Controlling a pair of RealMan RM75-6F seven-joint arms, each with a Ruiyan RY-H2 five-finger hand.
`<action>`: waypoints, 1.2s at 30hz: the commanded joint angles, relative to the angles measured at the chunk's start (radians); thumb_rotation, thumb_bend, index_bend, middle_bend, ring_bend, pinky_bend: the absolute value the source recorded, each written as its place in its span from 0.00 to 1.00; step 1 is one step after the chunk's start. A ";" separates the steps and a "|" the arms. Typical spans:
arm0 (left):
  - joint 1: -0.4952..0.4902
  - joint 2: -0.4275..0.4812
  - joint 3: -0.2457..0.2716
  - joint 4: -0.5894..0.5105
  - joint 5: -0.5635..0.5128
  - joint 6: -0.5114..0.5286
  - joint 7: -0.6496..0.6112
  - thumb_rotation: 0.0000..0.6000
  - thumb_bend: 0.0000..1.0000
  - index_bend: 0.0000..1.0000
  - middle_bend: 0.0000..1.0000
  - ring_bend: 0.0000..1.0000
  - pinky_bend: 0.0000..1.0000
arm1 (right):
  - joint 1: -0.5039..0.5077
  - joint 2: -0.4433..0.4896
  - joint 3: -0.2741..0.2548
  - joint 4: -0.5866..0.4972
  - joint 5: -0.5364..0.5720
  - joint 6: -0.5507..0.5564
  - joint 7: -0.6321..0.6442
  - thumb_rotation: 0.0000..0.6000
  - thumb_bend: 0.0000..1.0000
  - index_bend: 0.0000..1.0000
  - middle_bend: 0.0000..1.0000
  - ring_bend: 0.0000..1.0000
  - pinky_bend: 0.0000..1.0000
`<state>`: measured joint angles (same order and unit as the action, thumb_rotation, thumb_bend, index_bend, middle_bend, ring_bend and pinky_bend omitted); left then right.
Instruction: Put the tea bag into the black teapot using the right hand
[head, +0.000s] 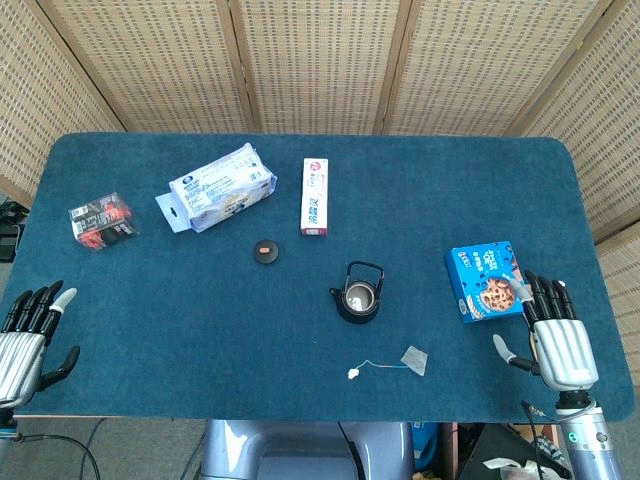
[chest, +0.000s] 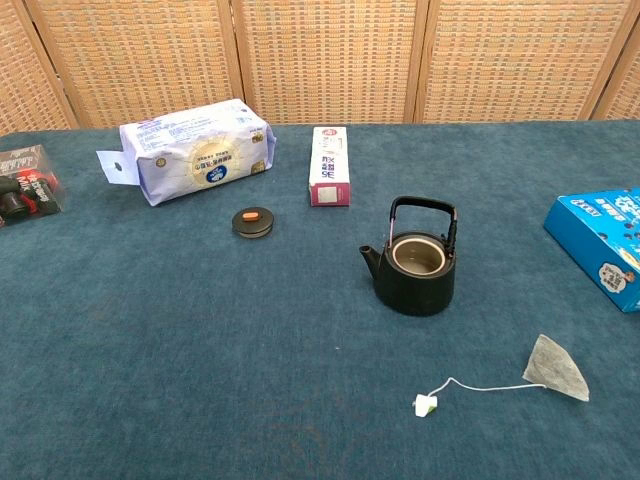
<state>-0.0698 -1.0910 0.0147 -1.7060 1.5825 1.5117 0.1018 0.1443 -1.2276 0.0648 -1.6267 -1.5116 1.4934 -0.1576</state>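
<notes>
The black teapot (head: 358, 293) (chest: 415, 260) stands upright mid-table with its lid off and its handle raised. Its round lid (head: 266, 251) (chest: 253, 222) lies to the left of it. The grey tea bag (head: 415, 360) (chest: 557, 367) lies flat on the blue cloth in front and to the right of the pot, its string ending in a small white tag (head: 353, 374) (chest: 425, 405). My right hand (head: 555, 332) hovers over the table's right front, fingers spread, holding nothing, right of the tea bag. My left hand (head: 28, 335) hovers open at the left front edge.
A blue cookie box (head: 484, 282) (chest: 603, 243) lies just beyond my right hand. A white tissue pack (head: 216, 187) (chest: 192, 150), a toothpaste box (head: 315, 196) (chest: 330, 166) and a dark red-and-black packet (head: 101, 221) (chest: 24, 185) lie toward the back.
</notes>
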 joint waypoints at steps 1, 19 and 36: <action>-0.001 0.000 -0.001 -0.002 0.001 -0.001 0.003 1.00 0.41 0.00 0.00 0.00 0.00 | -0.002 -0.001 0.000 0.004 -0.003 0.002 0.005 0.60 0.50 0.00 0.00 0.00 0.05; -0.012 -0.002 -0.009 -0.013 0.005 -0.010 0.019 1.00 0.41 0.00 0.00 0.00 0.00 | -0.013 0.004 -0.004 0.016 -0.035 0.018 0.049 0.62 0.50 0.00 0.00 0.00 0.05; -0.023 -0.007 -0.019 0.000 -0.008 -0.024 0.015 1.00 0.41 0.00 0.00 0.00 0.00 | 0.027 -0.008 -0.045 -0.021 -0.155 -0.024 0.094 0.64 0.50 0.00 0.01 0.00 0.06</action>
<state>-0.0923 -1.0978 -0.0044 -1.7061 1.5750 1.4877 0.1169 0.1606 -1.2305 0.0261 -1.6410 -1.6525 1.4800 -0.0688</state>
